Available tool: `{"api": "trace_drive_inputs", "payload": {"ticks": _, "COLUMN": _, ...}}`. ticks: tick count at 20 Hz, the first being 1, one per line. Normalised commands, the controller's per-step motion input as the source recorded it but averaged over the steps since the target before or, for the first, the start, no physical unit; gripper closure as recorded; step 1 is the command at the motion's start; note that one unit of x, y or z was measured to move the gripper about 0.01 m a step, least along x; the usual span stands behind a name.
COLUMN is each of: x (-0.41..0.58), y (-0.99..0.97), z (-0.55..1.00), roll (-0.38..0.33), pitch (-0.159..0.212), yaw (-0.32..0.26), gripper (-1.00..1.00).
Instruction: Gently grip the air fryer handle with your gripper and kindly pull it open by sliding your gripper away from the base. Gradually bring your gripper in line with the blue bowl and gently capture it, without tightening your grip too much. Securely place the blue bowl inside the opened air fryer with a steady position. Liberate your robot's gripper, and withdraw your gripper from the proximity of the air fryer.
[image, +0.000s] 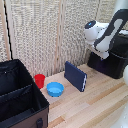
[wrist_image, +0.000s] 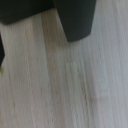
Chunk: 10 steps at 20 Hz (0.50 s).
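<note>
Arm (image: 107, 35) hides air fryer (image: 114, 62) front.

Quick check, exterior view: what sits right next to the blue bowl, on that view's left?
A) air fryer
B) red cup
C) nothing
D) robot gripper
B: the red cup stands just beside the blue bowl on the exterior view's left, near the black fabric case; the air fryer is far off on that view's right.

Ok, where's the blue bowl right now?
In the exterior view, the blue bowl sits on the wooden table, left of centre, between the red cup and the dark-blue slab.
</note>
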Motion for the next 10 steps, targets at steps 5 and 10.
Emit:
{"api": "trace_drive_inputs", "payload": {"ticks": 5, "x": -0.055, "y": -0.33, "z": -0.21, "roll": -0.124, "pitch": 0.022, "yaw": 0.254, "gripper": -1.00}}
{"api": "trace_drive_inputs", "payload": {"ticks": 10, "x": 0.000, "y": -0.18, "z": -0.12, "roll": -0.161, "pitch": 0.010, "yaw": 0.297, "gripper": -1.00}}
